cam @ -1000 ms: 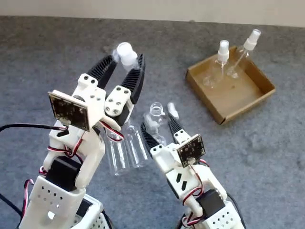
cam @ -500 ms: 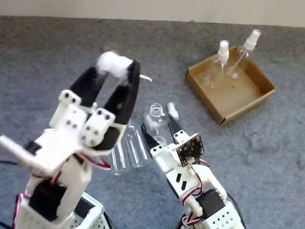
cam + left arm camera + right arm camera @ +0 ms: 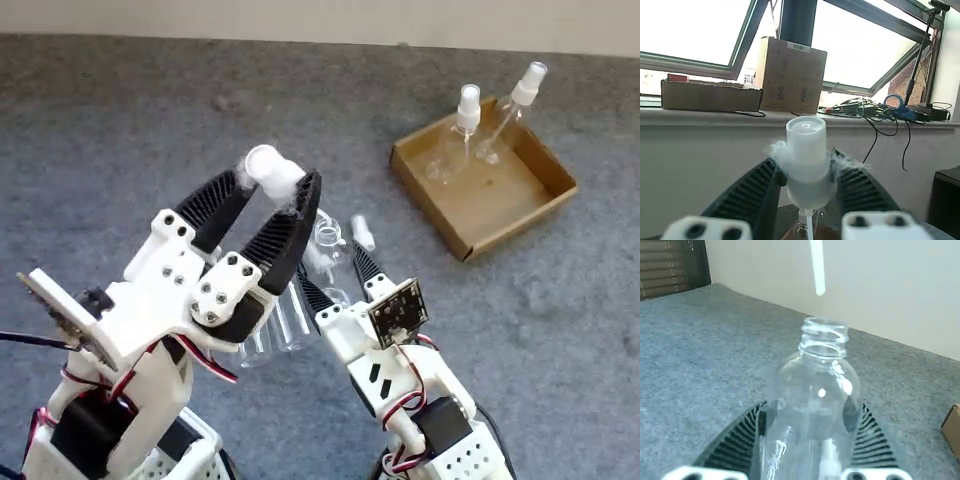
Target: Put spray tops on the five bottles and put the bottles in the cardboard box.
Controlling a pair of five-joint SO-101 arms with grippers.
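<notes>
Looking first at what is nearest, we see the right pincer (image 3: 330, 268) closed around an open bottle (image 3: 326, 240), held upright with its mouth free. In the right wrist view the two fingers press on the clear bottle from both sides. The left pincer (image 3: 275, 182) grips a white spray top (image 3: 270, 165) between its tips. Within the last second it has swung back from farther out and come slightly higher, so the spray top is now near the bottle mouth but not yet on it, while the right arm has kept still. The thin tube (image 3: 817, 267) hangs just above the mouth, a little to one side, so we judge the next step is to guide it in and lower the top. Partly under the left arm rest the lying bottles (image 3: 280, 325), without tops, and a loose spray top (image 3: 362, 233) lies just beside the held bottle. Farther off, the cardboard box (image 3: 425, 205) holds two finished bottles (image 3: 466, 125), so three are left to do. The surface (image 3: 120, 120) is a grey, carpet-like cover that ends at a pale wall (image 3: 300, 20). The left wrist view shows a window (image 3: 695, 30) and a sill carrying cartons (image 3: 792, 75) and cables (image 3: 860, 106).
</notes>
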